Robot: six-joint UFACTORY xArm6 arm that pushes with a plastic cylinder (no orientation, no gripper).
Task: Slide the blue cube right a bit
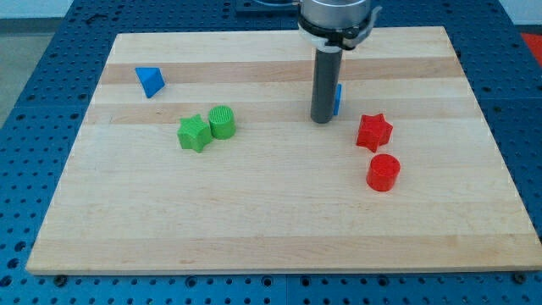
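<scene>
The blue cube (337,99) lies right of the board's middle near the view's top, mostly hidden behind my rod; only a thin blue sliver shows at the rod's right edge. My tip (321,120) rests on the board just left of and in front of the cube, against or very close to it; I cannot tell whether they touch.
A red star (373,132) and a red cylinder (383,173) lie right of and below my tip. A green star (194,133) and a green cylinder (222,122) sit together at the left. A blue triangular block (150,80) lies at the upper left. The wooden board (279,229) lies on a blue perforated table.
</scene>
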